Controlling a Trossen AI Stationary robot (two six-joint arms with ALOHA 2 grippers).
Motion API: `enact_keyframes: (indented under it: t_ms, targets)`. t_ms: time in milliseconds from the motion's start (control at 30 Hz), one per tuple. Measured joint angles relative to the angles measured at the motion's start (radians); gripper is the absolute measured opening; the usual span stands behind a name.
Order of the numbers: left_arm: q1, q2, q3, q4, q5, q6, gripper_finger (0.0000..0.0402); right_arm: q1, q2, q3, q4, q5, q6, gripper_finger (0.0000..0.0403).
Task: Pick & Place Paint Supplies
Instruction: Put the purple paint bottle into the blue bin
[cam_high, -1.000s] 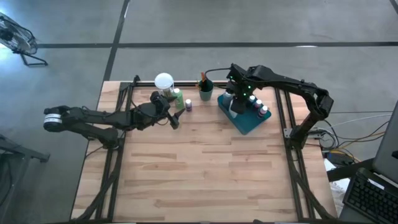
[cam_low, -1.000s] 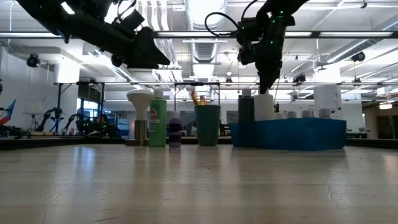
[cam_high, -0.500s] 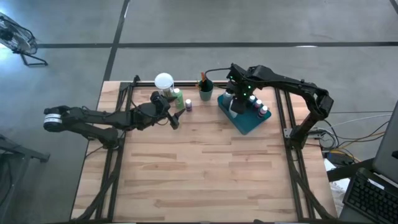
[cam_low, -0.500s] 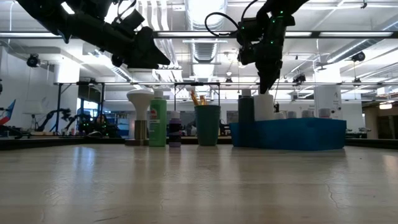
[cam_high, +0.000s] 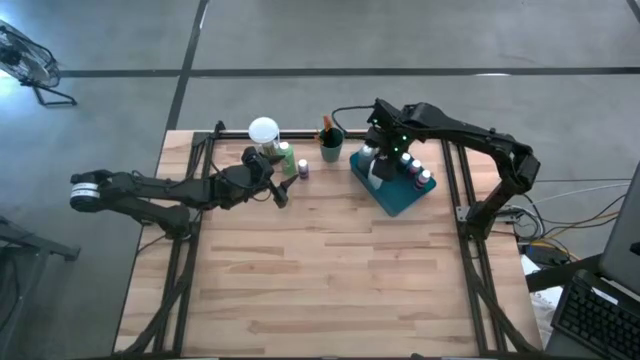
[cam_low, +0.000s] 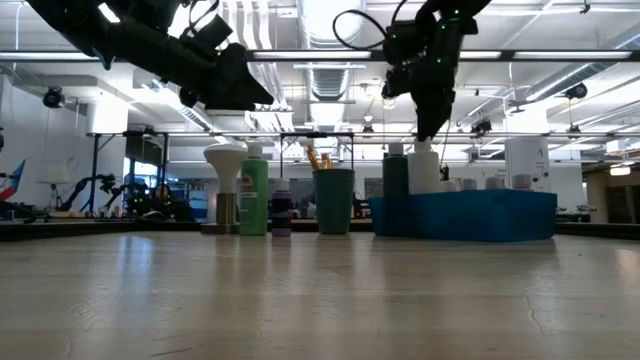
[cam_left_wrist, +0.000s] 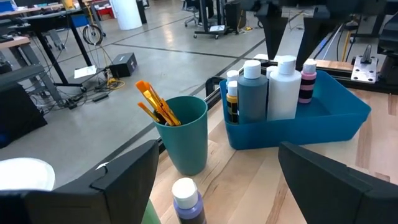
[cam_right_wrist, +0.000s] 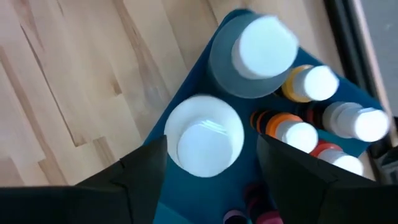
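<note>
Right claw (cam_right_wrist: 205, 163) is hanging with fingers apart above the white bottle (cam_right_wrist: 204, 133) in the tray (cam_high: 398, 196); light, slick plastic, likely best gripped around its cap

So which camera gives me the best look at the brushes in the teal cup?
The left wrist view: the brushes show clearly, orange tips leaning out of the teal cup. The low view shows only their tips above the cup's rim. The high view gives a small dark-orange speck. The right wrist view misses them.
</note>
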Motion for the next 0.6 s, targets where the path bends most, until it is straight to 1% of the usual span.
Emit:
enact_keyframes:
  t_ms: [200,433,533,600]
  targets:
    - [0.0,0.0,0.0,-0.003,0.0,-0.063,0.0335,0.001,-0.056,0.047,-0.018,0.001,0.02,0.0228]
    - [-0.004,0.013,0.001,-0.004,0.008,0.036,0.0335,0.001,-0.115,0.111,-0.024,0.003,0.025,0.0204]
    - [-0.023,0.046,0.001,-0.043,0.019,0.063,0.0335,0.001,-0.137,0.125,-0.026,0.005,0.011,0.0195]
    - [-0.041,0.078,0.001,-0.041,0.021,0.063,0.0335,0.001,-0.152,0.13,-0.03,0.028,-0.003,0.0189]
